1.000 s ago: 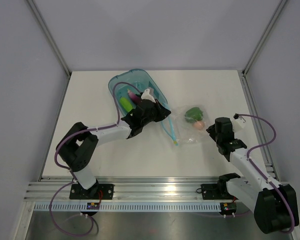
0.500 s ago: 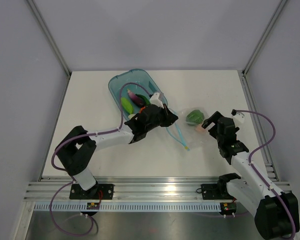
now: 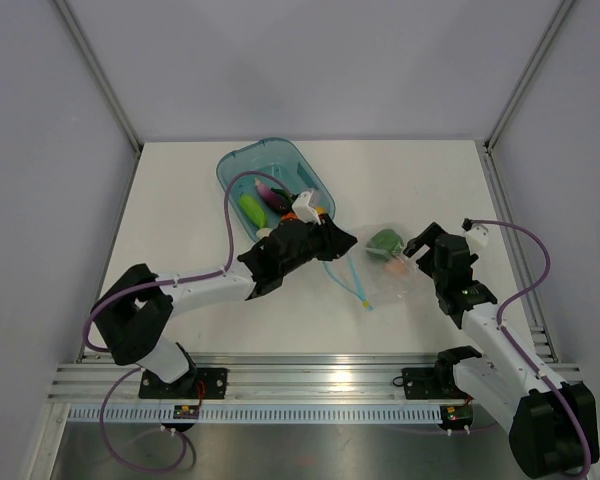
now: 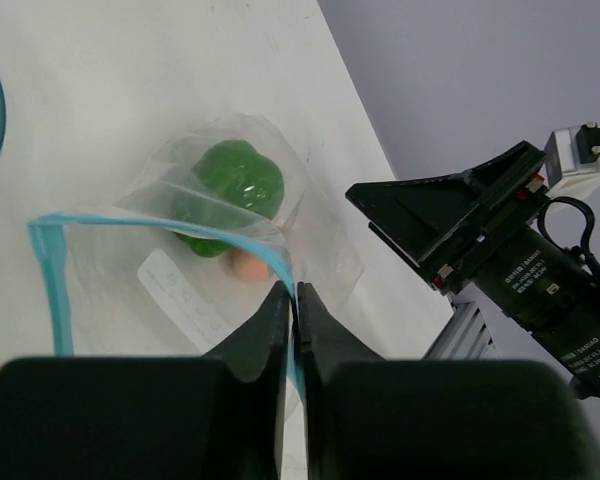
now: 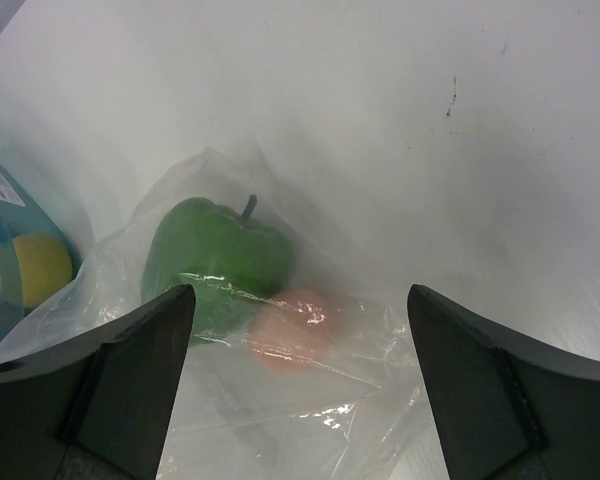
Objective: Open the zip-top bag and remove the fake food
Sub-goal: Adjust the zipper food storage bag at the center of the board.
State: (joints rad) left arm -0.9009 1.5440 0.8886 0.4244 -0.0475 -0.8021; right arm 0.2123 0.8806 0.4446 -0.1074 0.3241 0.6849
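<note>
Near the surface's (image 3: 180, 200) right edge, the right end effector (image 5: 298, 295) hovered empty, jaws spread wide, over the zip-top bag (image 3: 385, 280), which lay right of centre. Inside were a green pepper (image 5: 215, 260) and a pinkish piece (image 5: 290, 330). The left end effector (image 4: 293, 295) pinched the bag's zip strip (image 4: 50, 290). Gripping the opposite lip and parting gently seemed wisest. Toward the far edge a teal tub (image 3: 225, 170) sat clear; only crinkled film barred the food.

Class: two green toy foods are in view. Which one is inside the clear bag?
The pepper, round with a stem, beside a pinkish piece in the bag; the long cucumber lies in the tub.
</note>
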